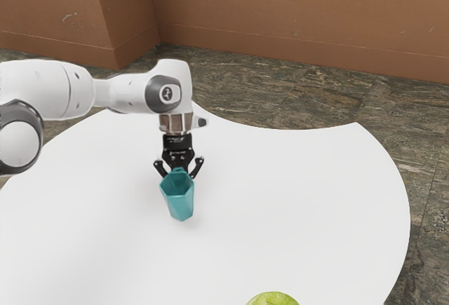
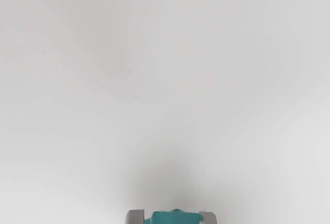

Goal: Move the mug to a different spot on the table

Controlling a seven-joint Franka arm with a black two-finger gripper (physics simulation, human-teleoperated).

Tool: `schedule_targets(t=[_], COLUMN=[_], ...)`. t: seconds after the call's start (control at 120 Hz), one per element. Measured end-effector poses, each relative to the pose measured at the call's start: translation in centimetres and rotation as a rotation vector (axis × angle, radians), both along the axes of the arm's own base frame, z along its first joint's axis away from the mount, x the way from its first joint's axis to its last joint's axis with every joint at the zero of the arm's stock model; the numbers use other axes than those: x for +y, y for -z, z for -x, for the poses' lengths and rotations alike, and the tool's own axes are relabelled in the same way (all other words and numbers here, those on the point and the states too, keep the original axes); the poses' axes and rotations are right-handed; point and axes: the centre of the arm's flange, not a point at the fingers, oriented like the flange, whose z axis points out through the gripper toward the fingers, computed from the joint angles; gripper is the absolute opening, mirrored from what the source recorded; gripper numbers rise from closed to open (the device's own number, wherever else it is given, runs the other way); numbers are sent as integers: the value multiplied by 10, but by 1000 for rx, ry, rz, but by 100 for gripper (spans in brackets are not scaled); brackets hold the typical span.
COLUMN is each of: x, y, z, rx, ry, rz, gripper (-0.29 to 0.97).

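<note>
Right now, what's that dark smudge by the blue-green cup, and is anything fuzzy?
Wrist view: the smudge is the mug's soft shadow on the white table, fading out at its edges; the mug and the grey fingers beside it look sharp. Exterior view: the light is even with no glare, and there is just a faint shadow by the mug's base.

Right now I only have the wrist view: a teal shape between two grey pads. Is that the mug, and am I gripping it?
Observer: Yes. The gripper is shut on the teal mug, with one finger on each side of its rim.
Operator: Is anything else on the table?
Observer: A green fruit lies at the exterior view's lower edge, well apart from the mug.
Operator: Where is there free room?
Observer: The bare white table stretches to the exterior view's right of the mug.
</note>
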Motion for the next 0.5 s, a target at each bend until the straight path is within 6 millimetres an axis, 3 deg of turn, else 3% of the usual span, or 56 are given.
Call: schedule_targets(t=[0.267,0.5], x=[1,0], y=[10,9], z=[-1,-2], rx=[2,-2], ry=[-18,-37], rz=[-2,16], gripper=[-9,38])
